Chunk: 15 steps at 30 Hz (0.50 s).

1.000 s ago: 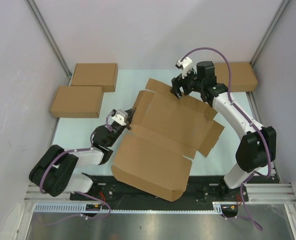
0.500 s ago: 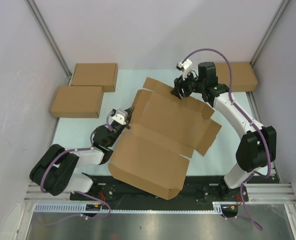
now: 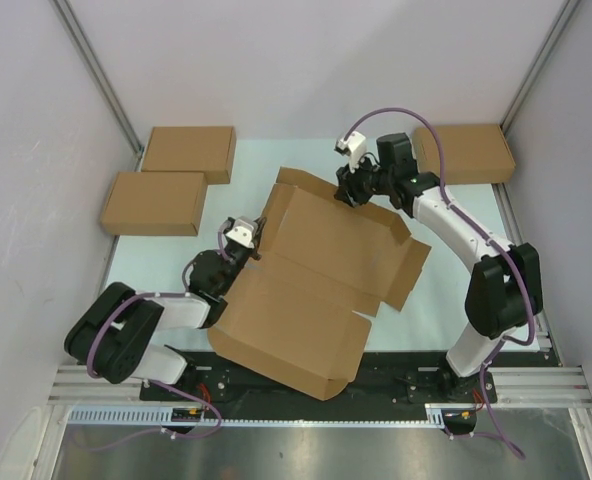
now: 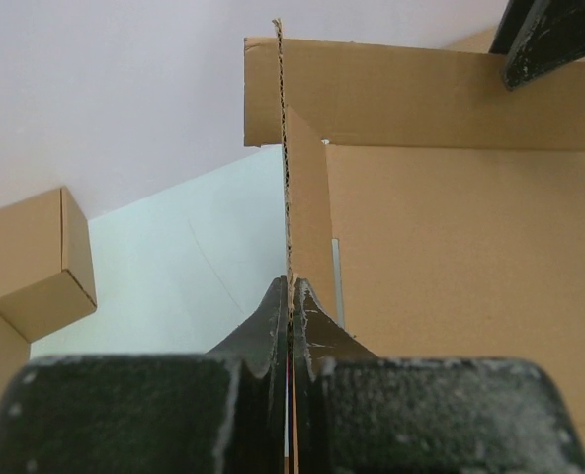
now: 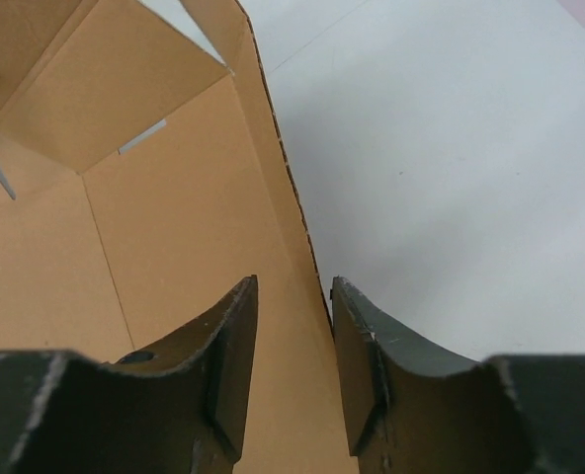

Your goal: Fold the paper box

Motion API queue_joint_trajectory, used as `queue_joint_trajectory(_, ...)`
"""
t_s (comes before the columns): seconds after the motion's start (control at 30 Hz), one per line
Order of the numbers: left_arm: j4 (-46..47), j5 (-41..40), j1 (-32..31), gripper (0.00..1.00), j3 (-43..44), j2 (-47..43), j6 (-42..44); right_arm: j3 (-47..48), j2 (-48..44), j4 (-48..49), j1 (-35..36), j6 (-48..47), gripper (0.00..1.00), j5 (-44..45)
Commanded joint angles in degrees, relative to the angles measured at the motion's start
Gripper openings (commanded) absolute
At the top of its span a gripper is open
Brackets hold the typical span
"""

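Brown paper box [image 3: 306, 290], half open, in the middle of the table [image 3: 456, 290] (near corner over the front edge), left claw [image 4: 291, 296] clenched on its left flap edge, right claw [image 5: 292, 291] parted around its far wall, not squeezing.

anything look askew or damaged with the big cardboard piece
The paper box lies rotated against the table, its near corner overhanging the table's front edge. No tears show. The left pincer pinches one upright flap edge.
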Motion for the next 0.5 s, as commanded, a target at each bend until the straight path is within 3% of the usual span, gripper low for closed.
queue_joint_trajectory(0.0,15.9,-1.9,-0.2,0.00,0.0,0.2,-0.4,-0.2,2.0,-0.4,2.0,-0.8,0.40,1.8)
queue_joint_trajectory(0.23,16.6,-2.5,-0.2,0.00,-0.4,0.8,-1.0,-0.3,4.1,1.8,3.5,-0.9,0.36,8.8)
queue_joint_trajectory(0.47,16.3,-4.5,-0.2,0.01,-0.3,1.1,-1.4,-0.2,3.5,2.7,4.8,-0.9,0.17,11.7)
